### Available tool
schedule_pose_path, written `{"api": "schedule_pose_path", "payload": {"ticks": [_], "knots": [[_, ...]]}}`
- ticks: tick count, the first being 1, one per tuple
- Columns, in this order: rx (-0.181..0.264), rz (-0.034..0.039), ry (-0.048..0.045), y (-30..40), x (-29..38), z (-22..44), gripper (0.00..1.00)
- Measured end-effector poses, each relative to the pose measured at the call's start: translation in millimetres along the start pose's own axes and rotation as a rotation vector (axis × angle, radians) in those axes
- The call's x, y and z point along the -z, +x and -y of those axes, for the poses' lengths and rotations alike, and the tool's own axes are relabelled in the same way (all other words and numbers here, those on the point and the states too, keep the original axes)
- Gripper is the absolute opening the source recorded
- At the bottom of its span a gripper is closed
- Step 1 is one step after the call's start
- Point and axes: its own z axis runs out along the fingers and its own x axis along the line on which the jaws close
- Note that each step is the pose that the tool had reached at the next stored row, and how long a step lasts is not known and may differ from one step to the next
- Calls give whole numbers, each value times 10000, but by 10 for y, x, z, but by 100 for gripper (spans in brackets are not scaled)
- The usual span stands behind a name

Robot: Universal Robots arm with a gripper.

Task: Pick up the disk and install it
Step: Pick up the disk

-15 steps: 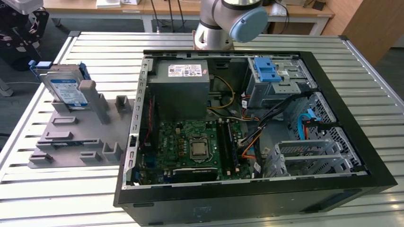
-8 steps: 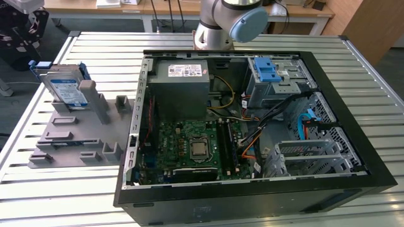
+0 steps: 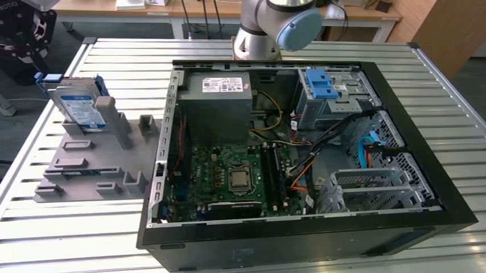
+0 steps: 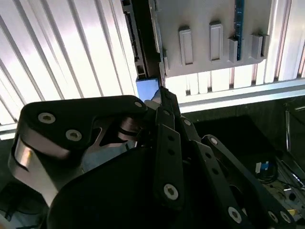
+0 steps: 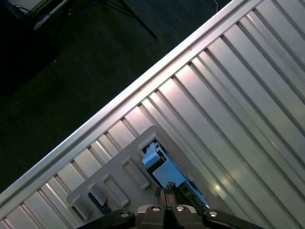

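The disk on edge in its holder, with the gripper closed near it.

At the exterior view's left we see the disk, silver with a white-and-blue label and a blue carrier, standing on edge in a slot of the grey holder on the ribbed metal table. The black gripper hangs near the disk's upper end. In both wrist views we find its fingertips pressed together. Just beyond them are the disk's blue carrier tab and the holder's raised blocks. Moving right in the exterior view, we meet the open computer case. It contains the grey power-supply box, the green motherboard and, furthest right, the metal drive cage with the blue latch.
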Motion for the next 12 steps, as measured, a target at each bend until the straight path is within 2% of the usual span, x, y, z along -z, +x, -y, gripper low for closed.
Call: {"api": "schedule_pose_path", "payload": {"ticks": [12], "knots": [[2165,-34,-23,0,-7,0,11]]}}
